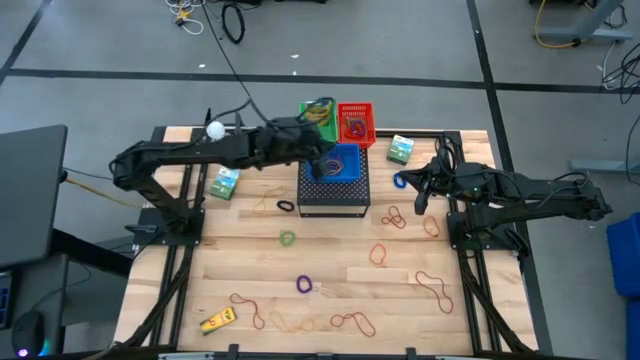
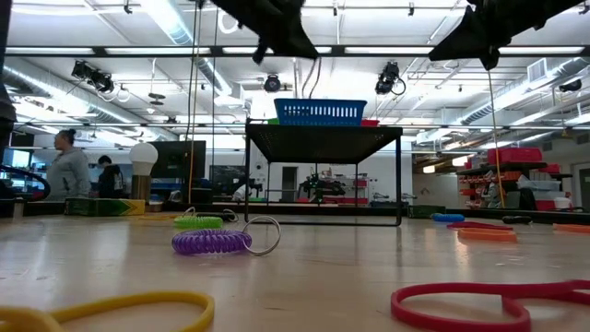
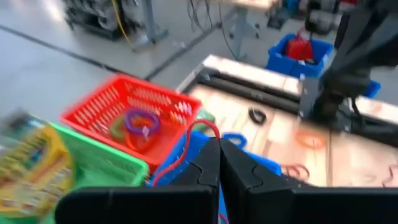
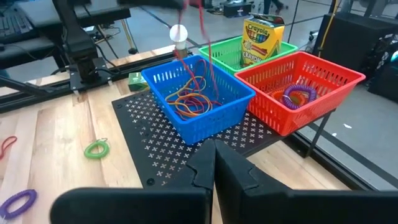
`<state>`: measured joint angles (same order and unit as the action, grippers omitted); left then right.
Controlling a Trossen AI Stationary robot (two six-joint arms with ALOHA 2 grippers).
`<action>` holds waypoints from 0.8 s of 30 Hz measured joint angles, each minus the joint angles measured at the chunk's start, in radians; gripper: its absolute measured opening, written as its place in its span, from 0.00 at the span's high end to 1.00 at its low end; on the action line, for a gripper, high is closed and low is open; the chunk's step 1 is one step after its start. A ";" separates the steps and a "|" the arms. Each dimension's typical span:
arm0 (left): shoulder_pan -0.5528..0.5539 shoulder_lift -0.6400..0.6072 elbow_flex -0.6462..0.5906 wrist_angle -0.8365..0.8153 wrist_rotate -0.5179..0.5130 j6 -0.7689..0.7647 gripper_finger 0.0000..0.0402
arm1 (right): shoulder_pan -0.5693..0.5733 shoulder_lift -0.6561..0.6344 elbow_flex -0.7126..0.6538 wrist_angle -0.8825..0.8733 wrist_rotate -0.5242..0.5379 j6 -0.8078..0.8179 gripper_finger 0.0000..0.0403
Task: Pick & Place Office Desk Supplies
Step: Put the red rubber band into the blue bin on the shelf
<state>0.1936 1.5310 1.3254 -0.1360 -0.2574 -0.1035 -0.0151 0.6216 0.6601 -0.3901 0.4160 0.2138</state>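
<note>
My left gripper (image 1: 323,163) hangs over the blue basket (image 1: 343,163), shut on a red rubber band (image 3: 186,140). The blue basket sits on the black mesh box (image 1: 335,195) and holds more rubber bands (image 4: 193,102). My right gripper (image 1: 415,195) is shut and empty, above the table just right of the mesh box, next to a blue ring (image 1: 400,181). On the wood lie loose rubber bands (image 1: 395,215), purple (image 1: 304,284), green (image 1: 288,238) and black (image 1: 286,205) rings, two green boxes (image 1: 226,182) (image 1: 400,150) and a yellow item (image 1: 217,320). My left gripper pinches the red rubber band between its two fingers, at the loop's upper end (image 3: 211,126), coming nearly level from the left. The band hangs slack below the fingers (image 4: 205,56) over the blue basket; whether its lower end rests on the bands inside I cannot tell.
Behind the blue basket stand a red basket (image 1: 356,122) with coiled rings (image 4: 298,94) and a green basket (image 1: 320,118) with a crayon box (image 4: 261,37). A lamp with a white bulb (image 1: 215,129) stands at the far left. Open wood lies between the scattered items.
</note>
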 joint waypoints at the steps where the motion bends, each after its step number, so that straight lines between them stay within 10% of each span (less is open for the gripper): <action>1: 0.000 0.017 0.000 0.000 0.007 -0.006 0.99 | 0.000 0.000 0.000 0.001 0.000 0.000 0.97; 24: 0.057 0.082 0.000 -0.064 0.155 -0.372 0.64 | 0.000 0.000 0.000 0.002 0.017 -0.008 0.97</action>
<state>0.2505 1.6135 1.3254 -0.1997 -0.1027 -0.4760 -0.0151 0.6218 0.6601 -0.3878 0.4333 0.2055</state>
